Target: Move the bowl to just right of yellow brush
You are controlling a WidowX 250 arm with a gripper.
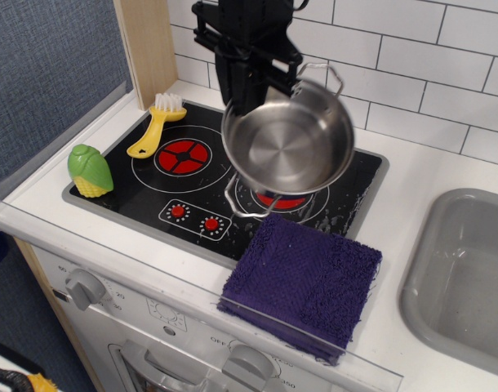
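Note:
The bowl (288,147) is a shiny steel pot with two wire loop handles. It hangs tilted in the air over the right burner, its inside facing the camera. My gripper (246,102) is shut on the bowl's rim at its upper left edge. The yellow brush (155,126) with white bristles lies at the stove's back left corner, left of the left burner (182,156). The bowl is well to the right of the brush and above stove level.
A black stovetop (212,192) with two red burners and two red knobs. A green-and-yellow toy corn (89,171) stands at its left edge. A purple cloth (302,279) lies at the front right. A grey sink (465,273) is at the far right. A wooden post (148,49) stands behind the brush.

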